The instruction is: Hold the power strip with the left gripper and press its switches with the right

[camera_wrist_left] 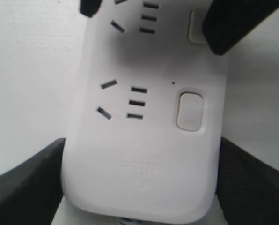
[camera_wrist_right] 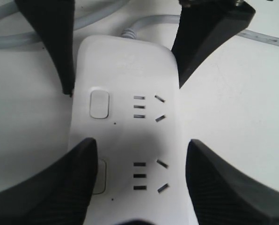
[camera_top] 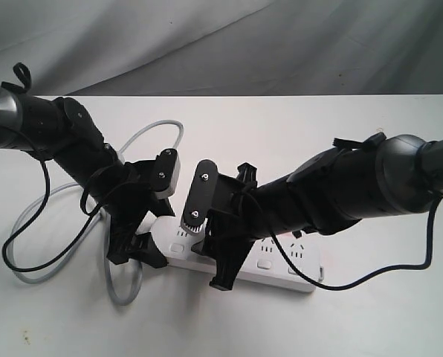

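- Position of power strip [camera_top: 281,269]: flat on the white counter [camera_top: 370,320], lower centre of the exterior view, running from left of centre toward lower right. Grey cord [camera_top: 28,245] looping away at far left.
- Handling, as judged: hard moulded plastic, stiff, light for its length, smooth-skinned. Likely to skate or pivot on the counter under a push unless pinned. Not fragile, though small switch caps better pressed squarely than scraped.
- Best hold, as judged: across the narrow width at the rounded cord end, on the plain side walls, clear of sockets and switches [camera_wrist_right: 99,104].
- State of left claw [camera_wrist_left: 142,192]: clamped, by the look of it, across that cord end, one finger against each long edge. At the bar's left tip in the exterior view.
- State of right claw [camera_wrist_right: 142,187]: fingers about half open, over the top of the bar just past the first socket, gripping nothing. One finger overlapping the second switch — contact not discernible.
- Relative layout: both claws close beside each other over the left end of the bar — remaining sockets and switches bare toward lower right.
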`<control>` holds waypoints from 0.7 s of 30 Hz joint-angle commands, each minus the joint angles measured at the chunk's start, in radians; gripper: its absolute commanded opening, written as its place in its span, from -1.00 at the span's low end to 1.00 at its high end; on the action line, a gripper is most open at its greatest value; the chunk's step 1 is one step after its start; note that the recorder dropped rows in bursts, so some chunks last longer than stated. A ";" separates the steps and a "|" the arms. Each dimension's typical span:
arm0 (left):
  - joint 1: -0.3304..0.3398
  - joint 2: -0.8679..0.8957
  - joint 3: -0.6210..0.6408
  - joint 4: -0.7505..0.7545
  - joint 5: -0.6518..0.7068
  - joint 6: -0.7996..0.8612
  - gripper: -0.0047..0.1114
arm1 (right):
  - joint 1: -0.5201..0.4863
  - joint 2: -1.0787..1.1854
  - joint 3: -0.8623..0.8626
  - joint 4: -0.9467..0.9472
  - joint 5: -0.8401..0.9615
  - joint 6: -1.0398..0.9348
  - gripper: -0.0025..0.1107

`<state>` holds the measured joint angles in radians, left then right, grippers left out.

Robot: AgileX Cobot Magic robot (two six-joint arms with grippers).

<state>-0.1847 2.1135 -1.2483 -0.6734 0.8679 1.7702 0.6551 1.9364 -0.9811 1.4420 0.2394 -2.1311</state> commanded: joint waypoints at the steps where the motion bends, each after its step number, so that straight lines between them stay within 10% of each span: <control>1: -0.005 0.005 -0.002 0.003 0.023 -0.004 -0.05 | -0.004 0.014 0.007 -0.004 -0.002 -0.007 -0.02; 21: -0.005 0.005 -0.002 0.003 0.023 -0.004 -0.05 | -0.006 0.025 0.007 -0.004 -0.054 -0.011 -0.02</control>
<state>-0.1847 2.1135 -1.2483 -0.6734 0.8679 1.7702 0.6551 1.9466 -0.9811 1.4539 0.2321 -2.1311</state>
